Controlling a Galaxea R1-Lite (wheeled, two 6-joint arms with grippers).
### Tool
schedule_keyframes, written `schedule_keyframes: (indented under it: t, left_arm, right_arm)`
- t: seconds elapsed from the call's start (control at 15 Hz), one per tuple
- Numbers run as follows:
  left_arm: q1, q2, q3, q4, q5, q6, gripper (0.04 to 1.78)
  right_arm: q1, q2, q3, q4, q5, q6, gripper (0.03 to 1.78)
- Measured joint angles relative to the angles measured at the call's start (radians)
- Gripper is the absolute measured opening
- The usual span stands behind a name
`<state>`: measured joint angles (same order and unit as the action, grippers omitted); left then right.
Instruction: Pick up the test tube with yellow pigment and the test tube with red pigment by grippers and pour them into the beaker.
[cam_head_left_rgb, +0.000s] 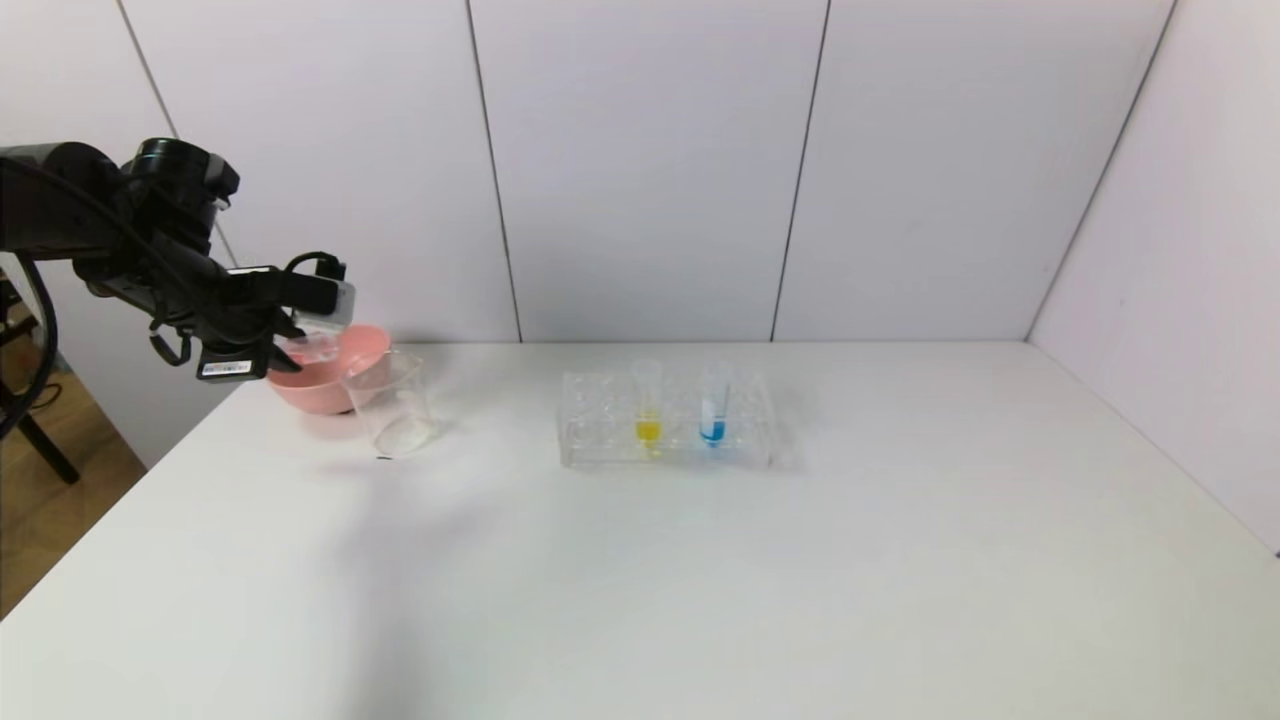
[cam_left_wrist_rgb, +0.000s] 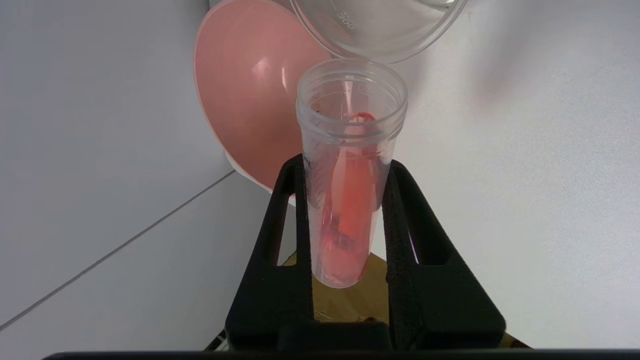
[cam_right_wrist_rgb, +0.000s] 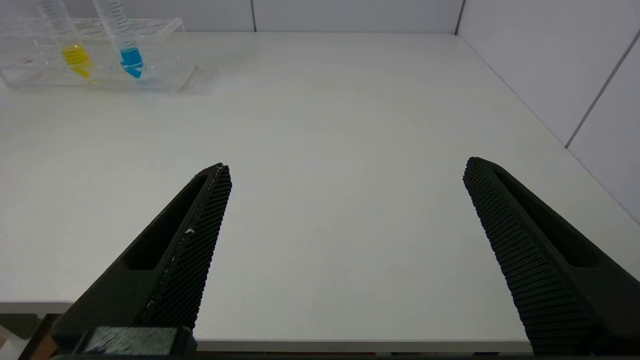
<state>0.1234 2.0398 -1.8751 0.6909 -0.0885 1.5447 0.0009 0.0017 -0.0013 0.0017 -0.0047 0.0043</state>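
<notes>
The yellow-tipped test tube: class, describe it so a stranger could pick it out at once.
On the white table, find the clear plastic tube rack near the back wall. Two slim clear tubes stand upright in it; the test tube with yellow pigment is the one nearer the clear glass beaker, while its neighbour holds blue liquid.

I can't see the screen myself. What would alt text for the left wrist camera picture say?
The left gripper clamps the test tube with red pigment, red liquid streaked along its inside, its open mouth pointing toward the rim of the beaker. A pink bowl sits beside the beaker on the white table.
</notes>
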Motion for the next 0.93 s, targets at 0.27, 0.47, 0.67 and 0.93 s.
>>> schedule_keyframes:
  t: [0.27, 0.47, 0.67, 0.93]
  left_arm:
    - [-0.016, 0.015, -0.03, 0.042, 0.062, 0.007, 0.43]
    - [-0.033, 0.031, -0.064, 0.076, 0.095, 0.019, 0.43]
    - [-0.043, 0.044, -0.081, 0.077, 0.111, 0.031, 0.43]
    - [-0.05, 0.055, -0.093, 0.076, 0.148, 0.035, 0.43]
  right_arm:
    - [0.0, 0.0, 0.0, 0.0, 0.0, 0.0, 1.7]
    - [0.0, 0.0, 0.0, 0.0, 0.0, 0.0, 1.7]
    - [0.0, 0.0, 0.0, 0.0, 0.0, 0.0, 1.7]
    - [0.0, 0.0, 0.0, 0.0, 0.0, 0.0, 1.7]
